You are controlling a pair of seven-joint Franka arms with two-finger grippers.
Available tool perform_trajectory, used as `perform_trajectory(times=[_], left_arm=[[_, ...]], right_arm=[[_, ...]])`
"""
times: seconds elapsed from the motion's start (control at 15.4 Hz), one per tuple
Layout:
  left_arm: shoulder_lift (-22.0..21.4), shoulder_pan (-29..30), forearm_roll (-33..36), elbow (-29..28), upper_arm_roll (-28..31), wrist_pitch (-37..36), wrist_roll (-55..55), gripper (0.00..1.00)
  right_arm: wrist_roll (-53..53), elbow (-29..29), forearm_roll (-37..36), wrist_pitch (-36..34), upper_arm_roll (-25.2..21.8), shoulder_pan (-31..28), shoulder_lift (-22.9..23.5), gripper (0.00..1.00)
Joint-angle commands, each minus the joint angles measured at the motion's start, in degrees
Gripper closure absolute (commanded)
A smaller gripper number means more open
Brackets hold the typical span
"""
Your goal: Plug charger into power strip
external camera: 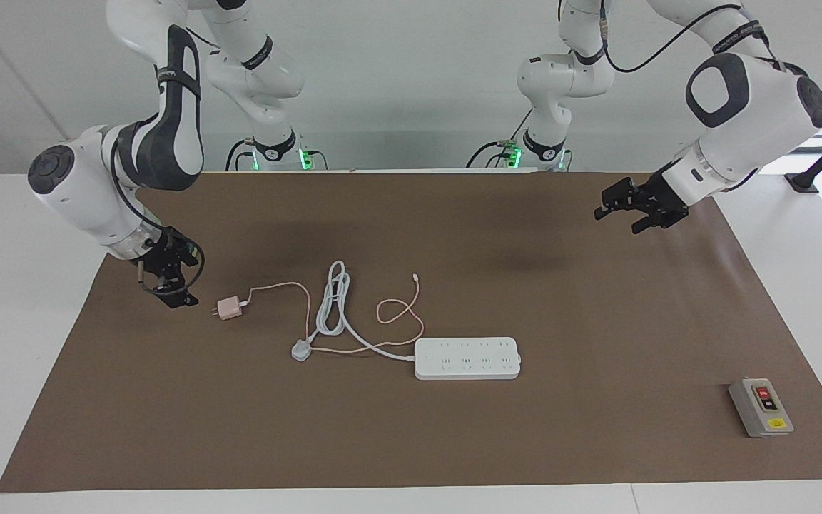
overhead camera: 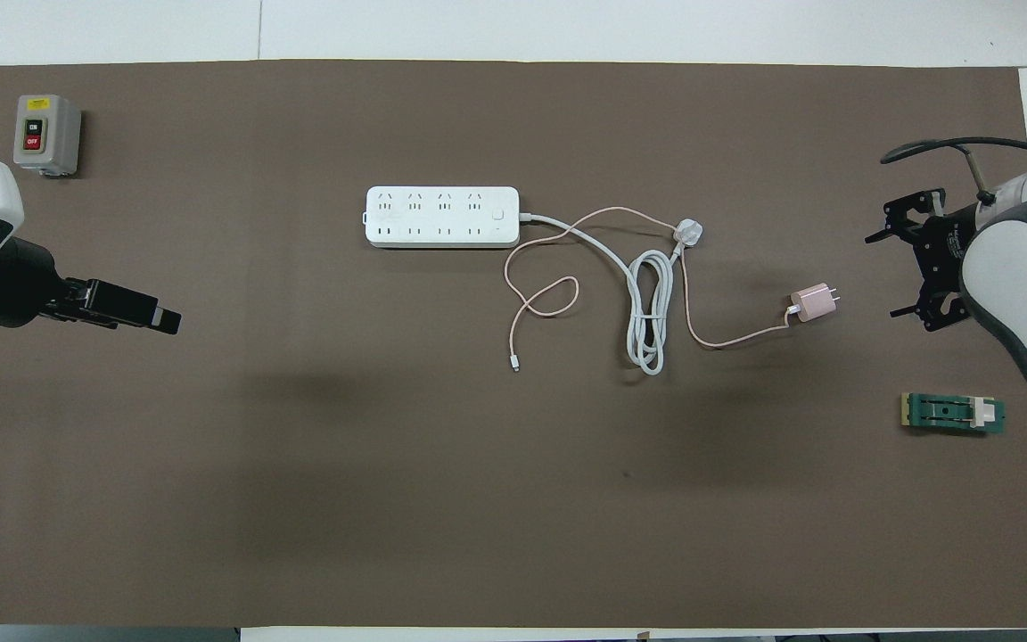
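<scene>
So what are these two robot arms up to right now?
They are about to plug a charger into a power strip, but nothing is held yet. The right gripper, open, hangs just beside the pink charger on the table. The left gripper, also open, is up over the mat at its own end. The strip lies mid-table, sockets empty.

Both Franka arms are glossy white with rounded shells, dark grey oval panels on the forearms and dark round joint caps. Black cables loop along the links. Green lights glow at both bases. The left gripper [external camera: 621, 212] and right gripper [external camera: 168, 285] are black, skeletal linkages.
</scene>
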Motion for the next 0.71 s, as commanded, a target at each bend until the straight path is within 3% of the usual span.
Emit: perform_trajectory(times=[0.0, 0.39, 0.65], left_arm=[[3.61, 2.23, -7.40, -0.59, -0.36, 0.55, 6.16, 0.00], [12.83, 3.28, -18.64, -0.85, -0.54, 0.90, 7.74, 0.00], [15.04, 4.95, -29.38, -1.02, -0.54, -0.85, 8.10, 0.00]], right_arm=[[-3.53, -0.26, 3.35, 2.90, 0.27, -0.97, 2.73, 0.00], [-11.62, 0.53, 5.29, 5.53, 0.27, -1.05, 5.81, 0.00], [-12.77, -0.08, 6.70, 6.16, 0.19, -0.44, 5.72, 0.00]])
